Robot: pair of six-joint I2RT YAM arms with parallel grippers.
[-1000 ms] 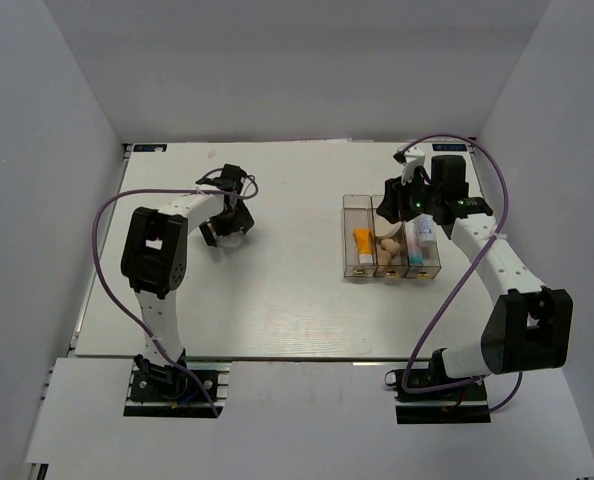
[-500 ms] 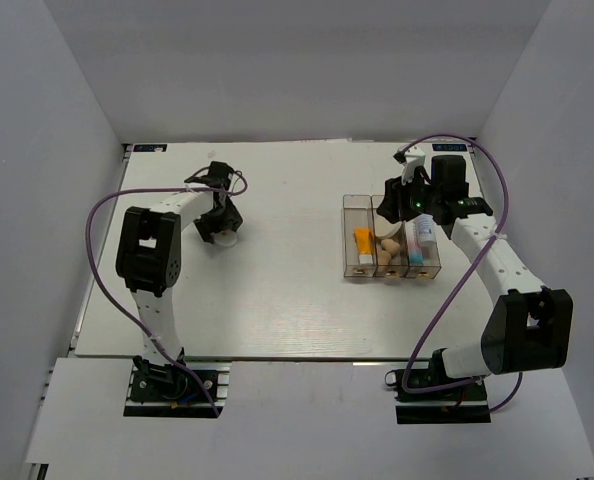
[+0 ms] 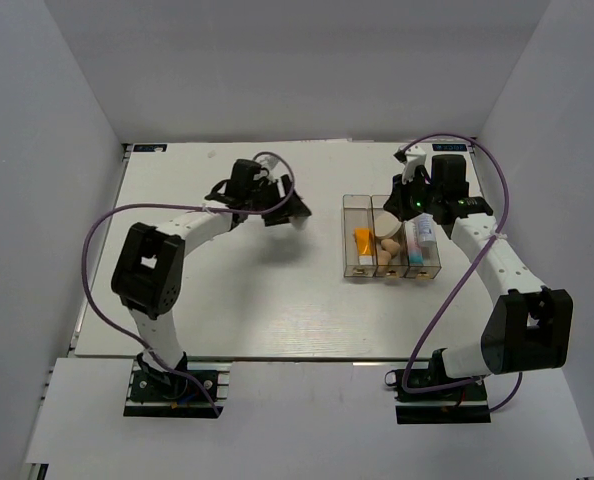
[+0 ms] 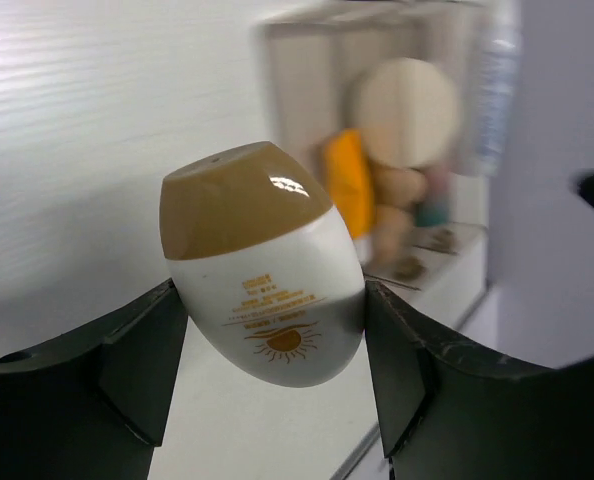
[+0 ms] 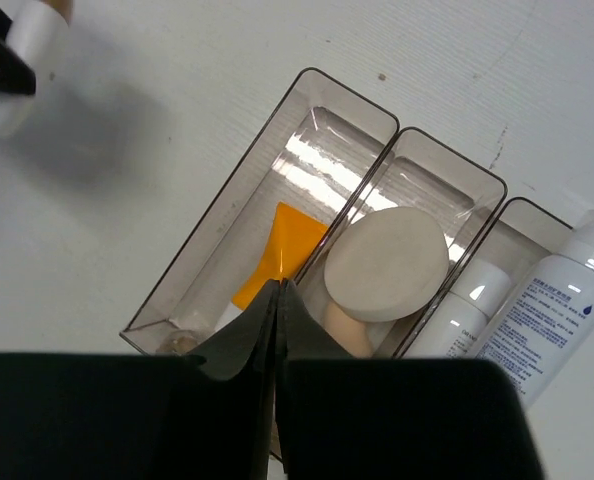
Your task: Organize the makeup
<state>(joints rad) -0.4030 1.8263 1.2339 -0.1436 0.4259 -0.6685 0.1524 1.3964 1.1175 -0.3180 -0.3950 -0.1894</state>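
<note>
My left gripper [image 3: 282, 208] is shut on the white-and-brown sunscreen bottle [image 4: 262, 270], held above the table a little left of the clear organizer [image 3: 357, 205]. In the left wrist view the gripper [image 4: 267, 330] clamps the bottle's white body, brown cap up. My right gripper [image 5: 278, 290] hangs shut and empty over the organizer [image 5: 347, 90]. An orange tube [image 5: 282, 255] lies in its left compartment. A round beige puff [image 5: 387, 263] rests on a peach sponge [image 3: 386, 250] in the middle one. The pink-white-blue bottle [image 5: 552, 310] lies in the right one.
A smaller white bottle [image 5: 467, 320] lies beside the big one in the right compartment. Grey walls enclose the white table [image 3: 227, 300] on three sides. The right arm [image 3: 477, 240] reaches over the organizer from the right.
My left gripper has closed on the sunscreen bottle, lifted it off the table at the left and carried it right toward the organizer. The right arm has stayed in place.
</note>
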